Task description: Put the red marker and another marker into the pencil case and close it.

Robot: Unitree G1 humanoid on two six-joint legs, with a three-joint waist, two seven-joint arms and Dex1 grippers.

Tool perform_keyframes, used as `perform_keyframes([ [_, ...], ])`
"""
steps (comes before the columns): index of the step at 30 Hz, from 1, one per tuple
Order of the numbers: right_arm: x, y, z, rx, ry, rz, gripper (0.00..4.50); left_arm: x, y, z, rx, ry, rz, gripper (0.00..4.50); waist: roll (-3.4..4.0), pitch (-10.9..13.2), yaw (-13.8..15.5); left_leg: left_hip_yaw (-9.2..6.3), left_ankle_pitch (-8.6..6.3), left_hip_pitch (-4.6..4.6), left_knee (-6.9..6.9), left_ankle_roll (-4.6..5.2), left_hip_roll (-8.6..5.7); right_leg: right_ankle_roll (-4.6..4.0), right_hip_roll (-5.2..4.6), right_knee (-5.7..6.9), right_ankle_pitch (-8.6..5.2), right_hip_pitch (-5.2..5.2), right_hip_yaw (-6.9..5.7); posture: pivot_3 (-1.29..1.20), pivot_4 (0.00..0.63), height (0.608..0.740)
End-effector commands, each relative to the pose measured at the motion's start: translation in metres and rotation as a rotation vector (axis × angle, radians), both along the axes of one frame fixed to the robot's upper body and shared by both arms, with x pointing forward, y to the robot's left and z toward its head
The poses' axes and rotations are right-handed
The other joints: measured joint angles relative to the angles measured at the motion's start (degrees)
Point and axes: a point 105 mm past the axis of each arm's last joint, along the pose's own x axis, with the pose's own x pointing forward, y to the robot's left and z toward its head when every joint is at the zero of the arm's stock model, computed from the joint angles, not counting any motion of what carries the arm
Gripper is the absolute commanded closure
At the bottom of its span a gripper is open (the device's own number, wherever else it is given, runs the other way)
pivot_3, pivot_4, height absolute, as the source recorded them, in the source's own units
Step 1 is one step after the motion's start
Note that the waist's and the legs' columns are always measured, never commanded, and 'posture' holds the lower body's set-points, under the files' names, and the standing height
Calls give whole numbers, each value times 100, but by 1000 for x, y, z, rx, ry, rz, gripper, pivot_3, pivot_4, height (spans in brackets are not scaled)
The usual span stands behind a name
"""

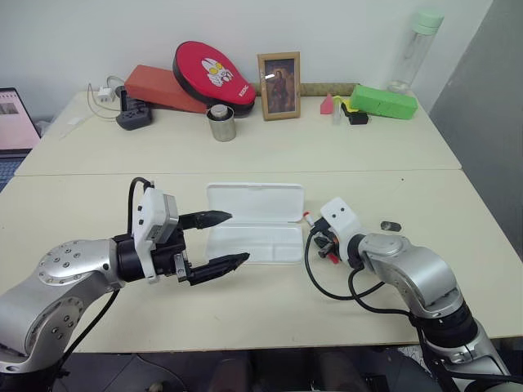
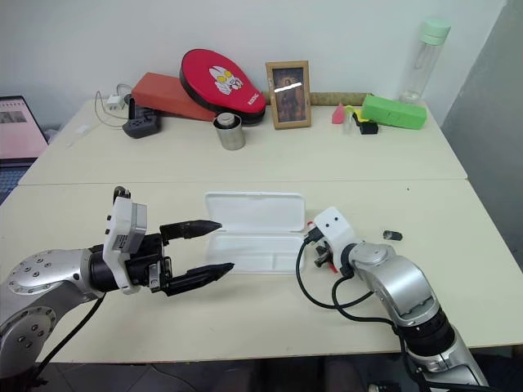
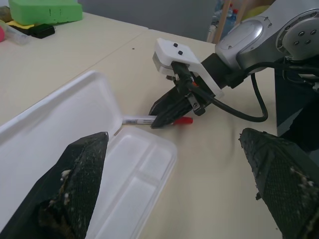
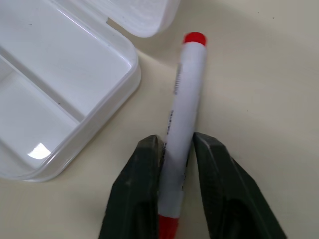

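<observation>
The right gripper is clenched on the red marker, which lies on the table just beside the near right corner of the pencil case. The case lies open, its lid flat toward the wall and its tray holding nothing. The left gripper hovers at the case's left side, fingers spread wide and grasping nothing. The cream table runs back to a white wall, where a green box, a framed picture, a metal cup and a red pad stand.
</observation>
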Motion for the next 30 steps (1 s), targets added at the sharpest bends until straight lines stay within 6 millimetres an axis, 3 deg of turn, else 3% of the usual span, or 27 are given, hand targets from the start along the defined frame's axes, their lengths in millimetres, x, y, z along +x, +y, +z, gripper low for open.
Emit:
perform_keyframes([
  [1,13,-28,7,-31,-27,-100,4257,-2,-2,9,1,-46,-12,0,0,0,0,0,0,0,0,0,0,0,0,0,0,0,0,0,150,740],
  [6,19,-39,14,-41,-48,-121,4257,-1,-2,10,0,-52,-9,0,0,0,-2,1,0,0,0,0,0,0,0,0,0,0,0,0,150,740],
  [8,24,-50,31,-23,-88,-131,4257,1,3,10,0,-54,23,0,0,0,-1,1,0,0,0,0,1,0,0,0,0,0,0,0,150,740],
  [11,20,-52,59,-11,-139,-21,4257,-1,15,9,1,-42,80,0,1,1,0,5,0,-5,1,0,-2,1,-2,-2,1,-4,3,0,150,740],
  [16,-25,-14,75,-59,-138,450,4257,-6,39,5,56,-37,169,0,3,2,-23,5,-1,-2,-6,2,16,-2,-2,-7,-2,-6,1,0,150,740],
  [18,-44,15,72,-56,-141,662,4257,-6,49,9,63,-47,206,0,3,2,-21,6,-1,0,-6,2,30,-7,6,-4,-4,-4,-9,0,150,740],
  [20,-47,33,69,-32,-141,741,4257,-7,53,10,71,-51,228,0,3,2,-31,8,-1,3,-2,2,52,-11,26,-6,-2,-3,-7,0,150,740],
  [24,-24,55,58,-110,-199,759,4257,-11,59,8,78,-45,260,0,3,2,-20,20,0,16,1,0,80,-34,74,-7,11,-2,4,0,150,740],
  [30,8,86,62,-160,-292,765,4257,-20,68,1,76,-21,325,0,1,2,-18,19,0,13,0,-2,82,-38,74,-6,14,-7,8,0,150,740],
])
